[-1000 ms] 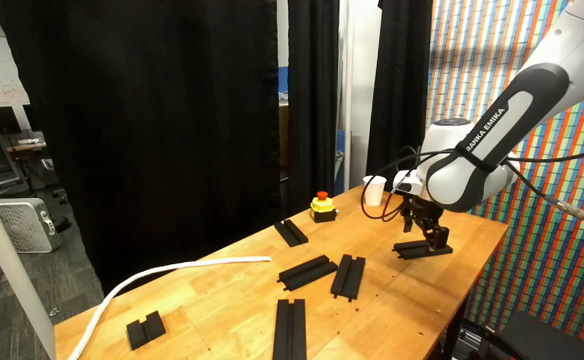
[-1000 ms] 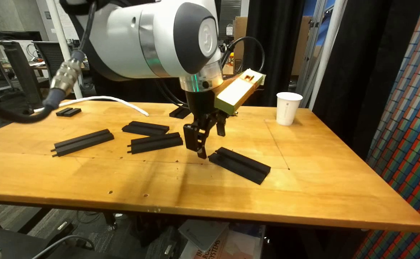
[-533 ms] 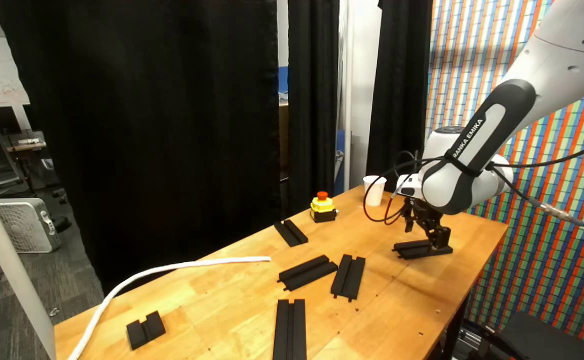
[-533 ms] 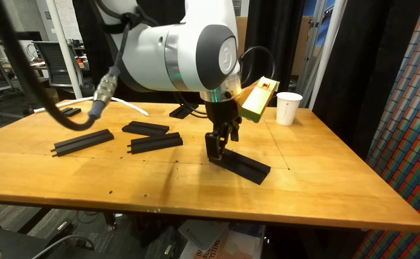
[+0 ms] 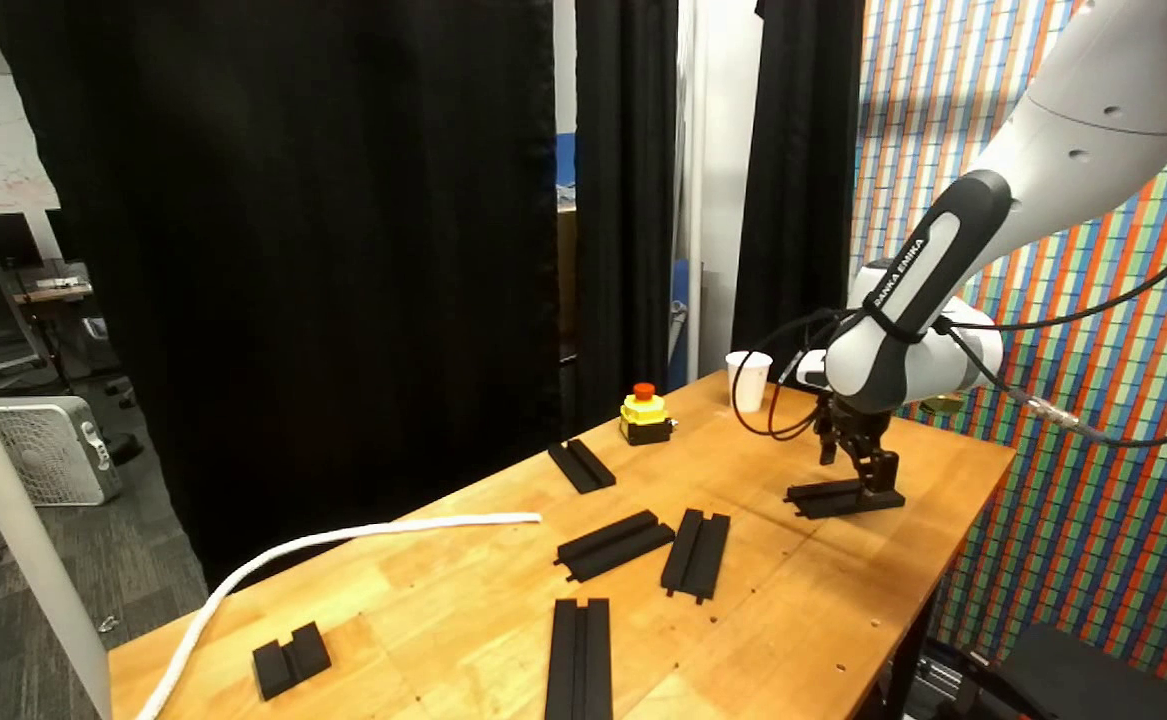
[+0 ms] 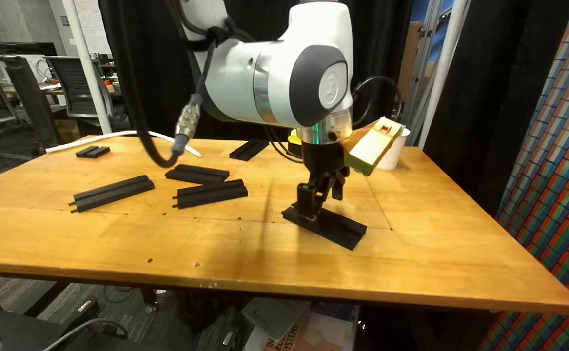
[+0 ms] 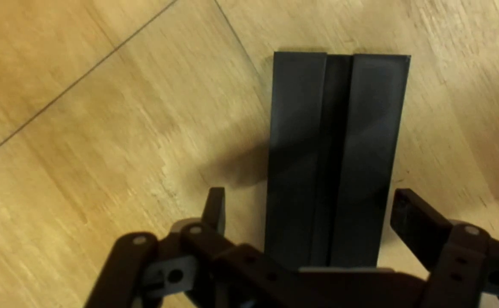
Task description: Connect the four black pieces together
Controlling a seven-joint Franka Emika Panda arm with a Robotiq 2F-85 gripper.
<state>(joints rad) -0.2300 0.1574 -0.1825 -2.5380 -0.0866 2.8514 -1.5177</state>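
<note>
My gripper (image 7: pixel 309 201) is open above a matte-black grooved bar (image 7: pixel 296 128). In the wrist view its fingers stand on both sides of the bar with a gap on each side, wider on the left. In both exterior views the gripper (image 5: pixel 853 470) (image 6: pixel 324 207) is low over this bar (image 5: pixel 828 502) (image 6: pixel 345 231), which lies flat, apart from the others. A second bar (image 5: pixel 615 548) (image 6: pixel 197 174) and a third bar (image 5: pixel 695 555) (image 6: pixel 211 195) lie close together. A fourth bar (image 5: pixel 595 660) (image 6: pixel 113 194) lies farther off. No two bars are joined.
A short black slab (image 5: pixel 588 468) (image 6: pixel 247 150) and a small black block (image 5: pixel 288 662) (image 6: pixel 91 152) lie on the table. A yellow emergency button (image 5: pixel 645 412), a white cup (image 5: pixel 745 385) (image 6: pixel 394 153) and a white cable (image 5: pixel 343 535) (image 6: pixel 133 132) are also there.
In an exterior view the gripper has moved right, from beside the bar's end to over the bar. Its jaws stay open. The bars have not moved.
</note>
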